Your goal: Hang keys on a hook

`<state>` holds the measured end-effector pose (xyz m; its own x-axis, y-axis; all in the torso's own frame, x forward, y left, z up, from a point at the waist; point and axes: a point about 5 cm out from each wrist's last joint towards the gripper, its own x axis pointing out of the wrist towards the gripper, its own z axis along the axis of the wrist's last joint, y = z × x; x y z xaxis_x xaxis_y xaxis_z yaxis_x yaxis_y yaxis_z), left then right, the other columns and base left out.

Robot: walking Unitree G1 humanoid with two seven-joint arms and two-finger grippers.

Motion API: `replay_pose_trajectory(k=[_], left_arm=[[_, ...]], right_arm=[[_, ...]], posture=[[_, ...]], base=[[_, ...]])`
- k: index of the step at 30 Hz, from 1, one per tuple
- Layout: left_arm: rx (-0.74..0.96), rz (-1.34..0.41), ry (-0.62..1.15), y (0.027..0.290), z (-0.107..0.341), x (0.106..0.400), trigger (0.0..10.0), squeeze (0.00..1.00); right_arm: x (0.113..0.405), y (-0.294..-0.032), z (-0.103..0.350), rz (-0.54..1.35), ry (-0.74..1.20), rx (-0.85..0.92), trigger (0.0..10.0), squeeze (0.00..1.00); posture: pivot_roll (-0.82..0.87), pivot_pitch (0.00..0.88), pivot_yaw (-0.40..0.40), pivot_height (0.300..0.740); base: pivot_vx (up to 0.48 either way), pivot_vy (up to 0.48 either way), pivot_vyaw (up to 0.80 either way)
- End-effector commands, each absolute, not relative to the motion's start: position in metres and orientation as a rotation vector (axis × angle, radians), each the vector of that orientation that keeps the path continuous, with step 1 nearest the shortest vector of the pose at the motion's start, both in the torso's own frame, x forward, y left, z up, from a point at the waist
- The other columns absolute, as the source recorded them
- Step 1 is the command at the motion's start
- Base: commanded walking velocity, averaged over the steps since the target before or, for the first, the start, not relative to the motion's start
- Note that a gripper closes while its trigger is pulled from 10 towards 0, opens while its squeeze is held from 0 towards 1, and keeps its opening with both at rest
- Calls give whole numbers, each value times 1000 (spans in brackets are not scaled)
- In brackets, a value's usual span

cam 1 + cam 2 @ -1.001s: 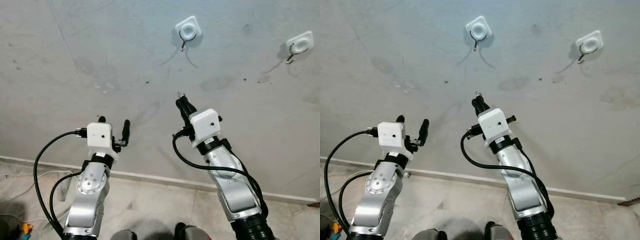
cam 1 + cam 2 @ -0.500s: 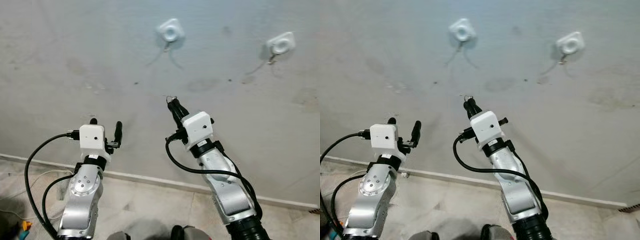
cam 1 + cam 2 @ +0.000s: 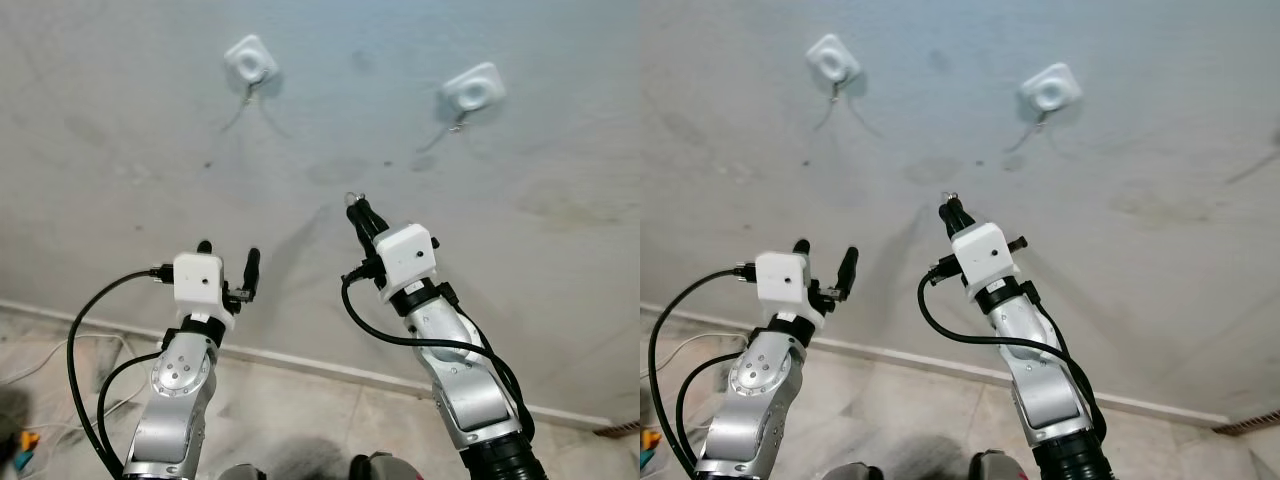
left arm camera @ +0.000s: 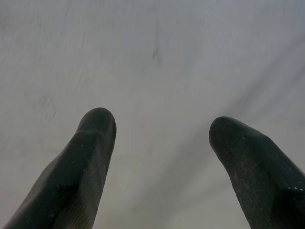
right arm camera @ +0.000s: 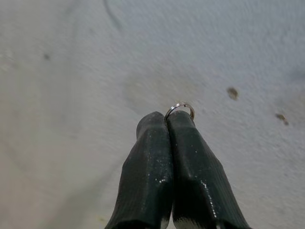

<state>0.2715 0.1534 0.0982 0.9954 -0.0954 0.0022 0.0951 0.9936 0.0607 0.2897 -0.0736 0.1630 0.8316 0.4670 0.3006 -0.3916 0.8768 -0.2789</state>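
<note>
Hooks on the grey wall (image 3: 120,120) are seen shifted leftward across the head views against a second ago; since the whole picture has slid with them, a turn of the camera is read here, not a move of the hooks. In the left eye view the right-hand hook (image 3: 470,92) is now found above and slightly right of the right gripper (image 3: 356,208), where the left-hand hook (image 3: 250,64) was formerly the nearer; the right-hand one is judged the likelier target. The left gripper (image 3: 228,258) is raised lower down, well apart from both hooks.

In the right eye view the same layout is repeated, nothing new being added.

In the left wrist view the two fingers (image 4: 86,167) are shown spread, with bare wall between them.

In the right wrist view the fingers (image 5: 150,176) are pressed together on a key ring (image 5: 180,108), a detail barely resolved from the head; the keys themselves cannot be made out
</note>
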Motion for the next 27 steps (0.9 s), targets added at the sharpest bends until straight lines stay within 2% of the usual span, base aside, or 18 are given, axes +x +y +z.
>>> replay_pose_trajectory(k=[1,8,11,17,21,27], left_arm=[[106,-67,67,169,78,262,10000,0],[140,-64,129,179,59,249,10000,0],[142,-75,136,179,56,248,10000,0],[155,-107,160,178,48,245,10000,0],[153,-123,184,179,41,237,10000,0],[158,-129,178,180,43,232,10000,0]], right_arm=[[285,-66,166,494,-395,-181,10000,0],[283,-53,170,562,-413,-158,10000,0],[282,-34,180,656,-452,-137,10000,0],[286,-18,198,727,-510,-104,10000,0],[297,-6,223,749,-584,-66,10000,0],[311,-4,243,731,-631,-20,10000,0]], posture=[[45,170,21,740],[54,176,25,740],[66,179,32,740],[79,182,36,740],[108,192,41,740],[136,198,42,740]], base=[[0,0,0],[0,0,0],[0,0,0],[0,0,0],[0,0,0],[0,0,0]])
